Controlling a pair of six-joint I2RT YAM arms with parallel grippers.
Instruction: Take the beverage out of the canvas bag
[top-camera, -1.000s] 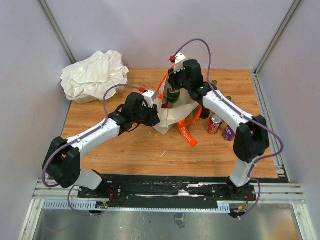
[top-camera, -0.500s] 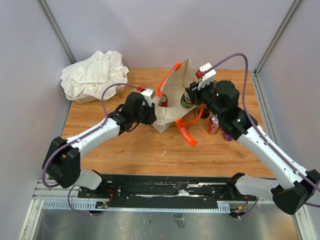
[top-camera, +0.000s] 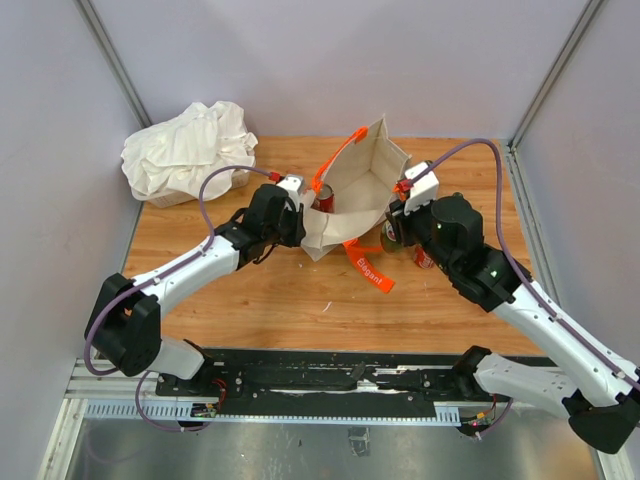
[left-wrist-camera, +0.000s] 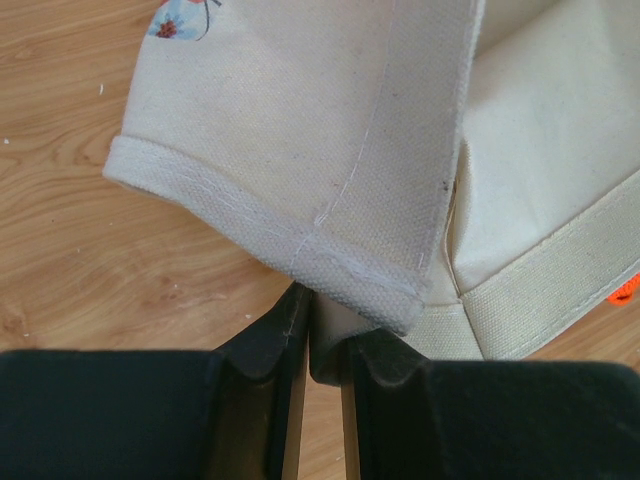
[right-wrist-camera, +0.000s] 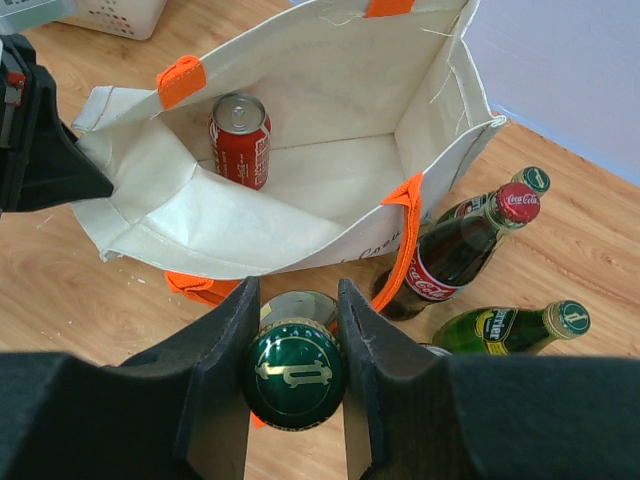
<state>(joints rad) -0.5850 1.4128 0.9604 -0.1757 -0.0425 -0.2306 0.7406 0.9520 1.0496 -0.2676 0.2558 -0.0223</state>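
Note:
The cream canvas bag (top-camera: 372, 168) stands open at the table's middle, with orange handles (top-camera: 366, 266). My left gripper (top-camera: 300, 222) is shut on a folded hem at the bag's near left corner (left-wrist-camera: 350, 280), with fabric pinched between the jaws. My right gripper (right-wrist-camera: 295, 296) is shut on the cap of a green bottle (right-wrist-camera: 295, 375). It holds that bottle upright outside the bag, just off its right front side (top-camera: 392, 236). A red soda can (right-wrist-camera: 240, 138) stands inside the bag (right-wrist-camera: 330, 190) near its left wall.
A Coca-Cola bottle (right-wrist-camera: 452, 255) and two green bottles (right-wrist-camera: 508, 326) stand right of the bag. A red can (top-camera: 426, 258) shows partly beneath my right arm. A white cloth bundle (top-camera: 188, 150) on a basket sits at the back left corner.
My right gripper has carried the green bottle up out of the bag and down to its right front side. The bag has spread open. My left jaws have closed tighter on the hem.

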